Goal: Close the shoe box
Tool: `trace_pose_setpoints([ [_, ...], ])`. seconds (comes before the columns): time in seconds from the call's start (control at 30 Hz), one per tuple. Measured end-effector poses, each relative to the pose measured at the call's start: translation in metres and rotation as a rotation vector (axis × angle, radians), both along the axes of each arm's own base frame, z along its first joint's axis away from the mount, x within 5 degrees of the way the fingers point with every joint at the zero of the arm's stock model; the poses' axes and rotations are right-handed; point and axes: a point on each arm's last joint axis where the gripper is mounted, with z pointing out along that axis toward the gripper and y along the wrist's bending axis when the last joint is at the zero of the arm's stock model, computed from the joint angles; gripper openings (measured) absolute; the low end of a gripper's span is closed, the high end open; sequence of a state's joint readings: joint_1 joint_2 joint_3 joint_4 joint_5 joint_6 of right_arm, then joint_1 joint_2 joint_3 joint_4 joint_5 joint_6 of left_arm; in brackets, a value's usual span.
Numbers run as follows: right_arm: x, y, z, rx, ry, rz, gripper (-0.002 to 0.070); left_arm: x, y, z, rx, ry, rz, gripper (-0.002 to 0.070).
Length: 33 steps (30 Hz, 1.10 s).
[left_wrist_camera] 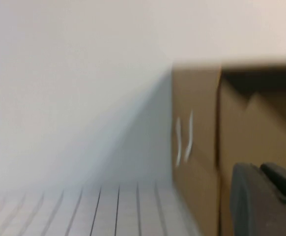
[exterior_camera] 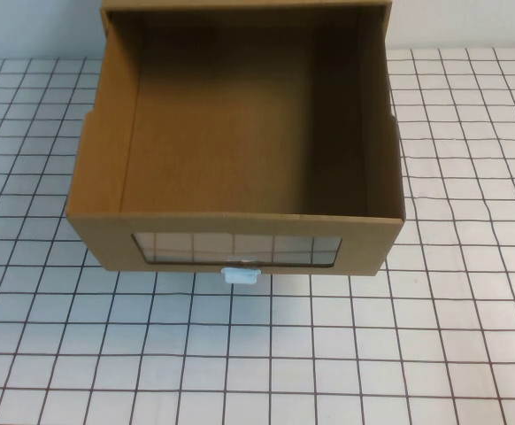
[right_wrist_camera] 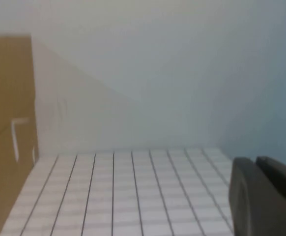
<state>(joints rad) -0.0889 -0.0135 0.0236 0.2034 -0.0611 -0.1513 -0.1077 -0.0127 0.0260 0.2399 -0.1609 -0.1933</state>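
The shoe box [exterior_camera: 103,159] is a brown cardboard drawer, pulled far out of its outer sleeve [exterior_camera: 240,5] toward me, with its inside bare. Its front has a clear window [exterior_camera: 235,248] with a small white handle [exterior_camera: 240,274] below it. Neither arm shows in the high view. In the left wrist view, my left gripper [left_wrist_camera: 260,169] shows as two dark fingers close together, empty, beside the box's side [left_wrist_camera: 197,147]. In the right wrist view, my right gripper [right_wrist_camera: 256,163] has its fingers together, empty, over the table, with the box [right_wrist_camera: 8,123] off to one side.
The table [exterior_camera: 470,336] is white with a dark grid and lies open in front of the box and on both sides. A pale wall [right_wrist_camera: 157,59] rises behind the table.
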Motion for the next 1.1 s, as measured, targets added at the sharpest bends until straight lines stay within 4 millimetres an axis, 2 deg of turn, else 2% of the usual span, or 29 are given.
trace_pose_setpoints([
  [0.13, -0.002, -0.002, 0.010, -0.005, -0.108, -0.022, -0.0013, -0.005, -0.003, 0.013, -0.009, -0.154, -0.038, -0.0005],
  [0.47, -0.004, -0.003, 0.017, -0.011, -0.190, -0.039, -0.0013, -0.007, -0.004, 0.017, -0.011, -0.203, -0.050, -0.0005],
  [0.77, -0.021, -0.008, 0.045, 0.002, -0.554, -0.099, -0.0013, -0.016, -0.007, 0.032, -0.032, -0.391, -0.096, -0.0005],
  [0.87, -0.028, -0.009, 0.052, 0.059, -0.671, -0.086, -0.0013, -0.019, -0.004, 0.037, -0.098, -0.447, -0.101, -0.0005],
  [0.97, -0.029, -0.009, 0.056, 0.100, -0.693, -0.059, -0.0013, -0.020, 0.002, 0.039, -0.217, -0.457, -0.084, -0.0005],
  [1.1, -0.037, -0.005, 0.083, 0.082, -0.728, -0.029, -0.0013, -0.023, 0.012, 0.050, -0.319, -0.489, -0.025, -0.0005],
])
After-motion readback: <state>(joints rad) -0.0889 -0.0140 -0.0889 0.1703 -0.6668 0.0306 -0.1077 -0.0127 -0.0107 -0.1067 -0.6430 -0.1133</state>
